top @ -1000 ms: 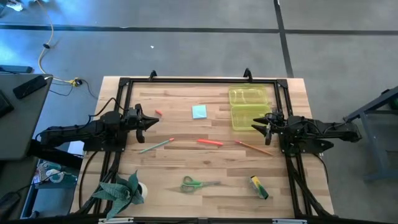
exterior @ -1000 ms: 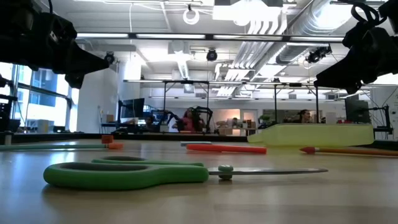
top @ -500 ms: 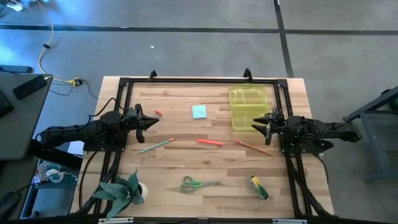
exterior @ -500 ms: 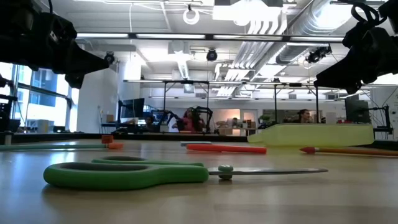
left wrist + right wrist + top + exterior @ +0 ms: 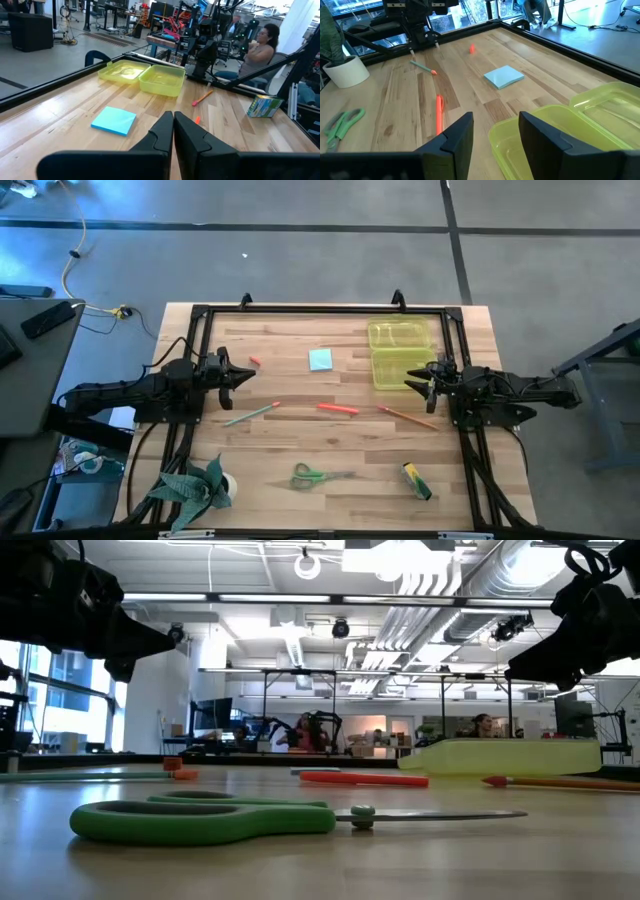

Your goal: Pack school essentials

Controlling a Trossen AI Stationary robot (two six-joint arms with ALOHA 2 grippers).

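The stationery lies flat on the table: green-handled scissors (image 5: 311, 475), green pencil (image 5: 250, 414), wooden pencil (image 5: 407, 417), red-orange marker (image 5: 337, 409), light-blue note pad (image 5: 320, 359), tiny red piece (image 5: 255, 362), and a yellow-green box (image 5: 416, 480). My left gripper (image 5: 250, 373) is shut and empty above the table's left side; it also shows in the left wrist view (image 5: 173, 122). My right gripper (image 5: 410, 380) is open and empty at the near half of the open yellow case (image 5: 400, 352); it also shows in the right wrist view (image 5: 496, 130).
A potted green plant (image 5: 195, 485) stands at the near left corner. A black frame (image 5: 320, 308) runs around the table's edges. The open yellow case lies at the far right. People sit in the room beyond the table.
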